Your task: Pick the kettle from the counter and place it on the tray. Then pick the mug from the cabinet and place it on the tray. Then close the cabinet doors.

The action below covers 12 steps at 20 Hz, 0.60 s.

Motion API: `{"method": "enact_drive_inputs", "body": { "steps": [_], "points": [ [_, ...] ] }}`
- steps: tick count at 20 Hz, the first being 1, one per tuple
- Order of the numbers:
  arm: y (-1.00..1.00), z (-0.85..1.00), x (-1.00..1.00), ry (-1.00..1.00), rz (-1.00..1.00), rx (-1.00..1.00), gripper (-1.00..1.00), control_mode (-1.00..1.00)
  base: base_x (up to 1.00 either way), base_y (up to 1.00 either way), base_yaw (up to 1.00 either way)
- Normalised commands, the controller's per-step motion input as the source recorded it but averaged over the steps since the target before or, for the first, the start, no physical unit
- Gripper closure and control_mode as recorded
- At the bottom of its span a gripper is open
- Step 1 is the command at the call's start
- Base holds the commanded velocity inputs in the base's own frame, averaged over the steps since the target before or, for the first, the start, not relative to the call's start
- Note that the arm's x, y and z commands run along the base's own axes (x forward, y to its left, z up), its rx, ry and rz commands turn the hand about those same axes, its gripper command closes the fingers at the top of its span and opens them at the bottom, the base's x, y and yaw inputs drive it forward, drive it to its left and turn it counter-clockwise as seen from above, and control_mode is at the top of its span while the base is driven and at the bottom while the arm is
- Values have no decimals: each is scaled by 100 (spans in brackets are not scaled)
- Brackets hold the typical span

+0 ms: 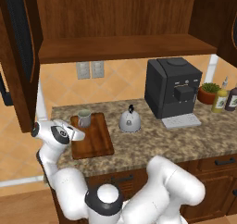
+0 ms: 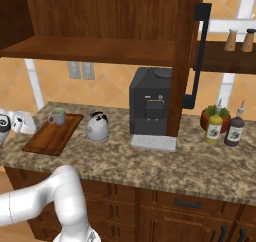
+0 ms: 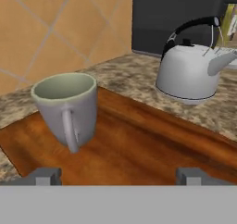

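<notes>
Reddish-brown wooden tray [image 1: 95,142] flat on the speckled granite counter [image 1: 152,144], near its left end. Pale grey-green mug [image 3: 67,107] upright on the tray at its far left corner, handle toward the hand camera. Silver-grey kettle [image 1: 130,120] with black arched handle on the bare granite just right of the tray, not on it; spout pointing away from the mug in the hand view. Black coffee machine [image 1: 172,91] behind and right of the kettle.

Gripper [image 3: 118,176] low over the tray's near edge, just short of the mug; fingertips [image 3: 46,176] spread wide at the bottom of the hand view, nothing between them, mug untouched. White hand at the counter's left end in both base views.

Cabinet [image 1: 120,28] above the counter open, shelf bare where visible. Cabinet doors [image 1: 21,52] swung outward, left one edge-on in the left base view, right one [image 2: 187,56] with its black bar handle in the right base view.

Red plant pot [image 2: 207,118] and two bottles [image 2: 225,128] at far right.
</notes>
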Motion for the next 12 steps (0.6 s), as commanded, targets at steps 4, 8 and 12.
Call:
{"method": "enact_drive_inputs", "body": {
  "steps": [4, 8, 12],
  "points": [
    [-16, 51, -90, 0, -1, -1, -100, -100, 0, 0, 0],
    [-42, 46, -79, 0, -2, -1, -100, -100, 0, 0, 0],
    [-57, 41, -61, 2, 0, 0, -100, -100, 0, 0, 0]
  ]
}}
